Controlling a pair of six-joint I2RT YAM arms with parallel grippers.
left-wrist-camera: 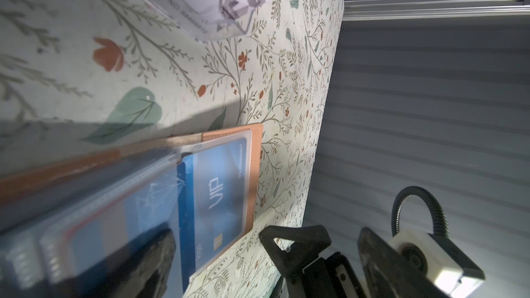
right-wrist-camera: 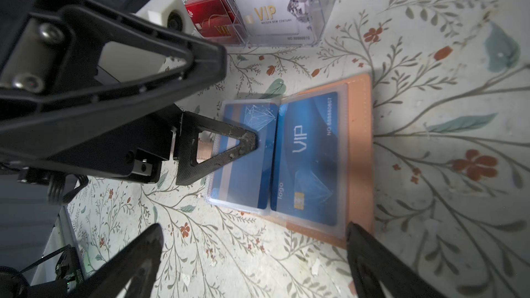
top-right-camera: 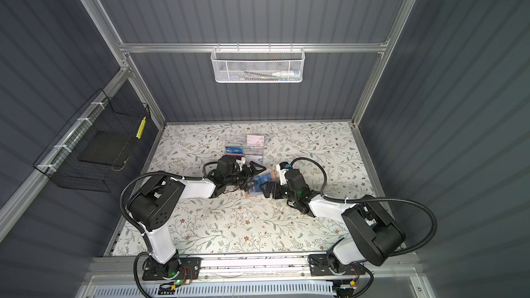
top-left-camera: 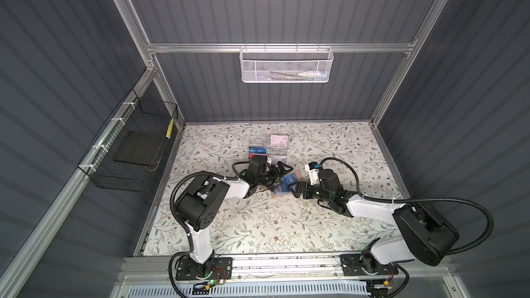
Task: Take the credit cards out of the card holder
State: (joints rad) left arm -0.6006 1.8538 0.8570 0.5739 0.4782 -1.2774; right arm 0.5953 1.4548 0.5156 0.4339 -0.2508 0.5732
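The tan card holder (top-left-camera: 277, 193) (top-right-camera: 252, 194) (right-wrist-camera: 360, 150) lies open on the floral table between both arms. Its clear sleeves hold blue credit cards: a "VIP" one (right-wrist-camera: 307, 161) (left-wrist-camera: 218, 196) on one page and another (right-wrist-camera: 243, 179) on the facing page. My left gripper (top-left-camera: 279, 177) (top-right-camera: 253, 177) (left-wrist-camera: 258, 268) is open; one fingertip (right-wrist-camera: 246, 141) hovers over that facing page. My right gripper (top-left-camera: 299, 183) (top-right-camera: 269, 184) (right-wrist-camera: 255, 262) is open just short of the holder's near edge, one finger (right-wrist-camera: 370, 256) by its tan corner, with nothing between the fingers.
A clear acrylic box (top-left-camera: 268, 147) (top-right-camera: 243, 146) (right-wrist-camera: 315, 1) with blue, red and white cards stands just behind the left gripper. A black wire basket (top-left-camera: 129, 150) hangs on the left wall. A white mesh basket (top-left-camera: 285, 64) hangs on the back rail.
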